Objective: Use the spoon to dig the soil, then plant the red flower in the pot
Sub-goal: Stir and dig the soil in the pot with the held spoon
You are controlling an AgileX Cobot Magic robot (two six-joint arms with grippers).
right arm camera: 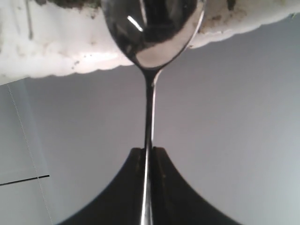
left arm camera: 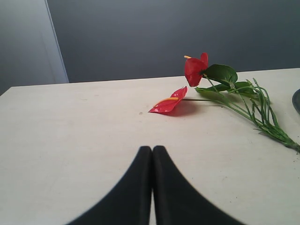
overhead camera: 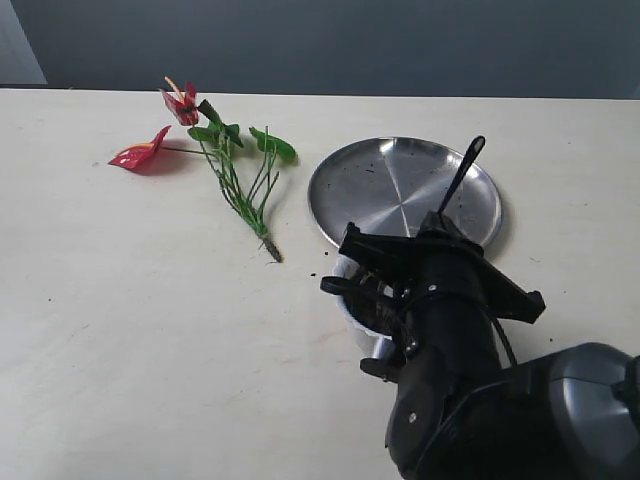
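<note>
Count: one red flower (overhead camera: pixel 218 132) sprig with two blooms, one spoon (right arm camera: pixel 151 33), one pot (right arm camera: pixel 61 51), one steel plate (overhead camera: pixel 400 185). Flower lies flat on the table (overhead camera: pixel 130 320), far left, well apart from the pot. Pot sits just near of the plate, mostly hidden under the right gripper (right arm camera: pixel 147 152); soil (right arm camera: pixel 70 2) shows inside its rim. Right fingers clamped on the spoon handle, bowl up away from the pot. Left gripper (left arm camera: pixel 152 151) fingers pressed together, holding nothing.

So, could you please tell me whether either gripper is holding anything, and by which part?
The right gripper pinches the slim shiny silver metal spoon by its thin handle; the left gripper is shut on nothing.
</note>
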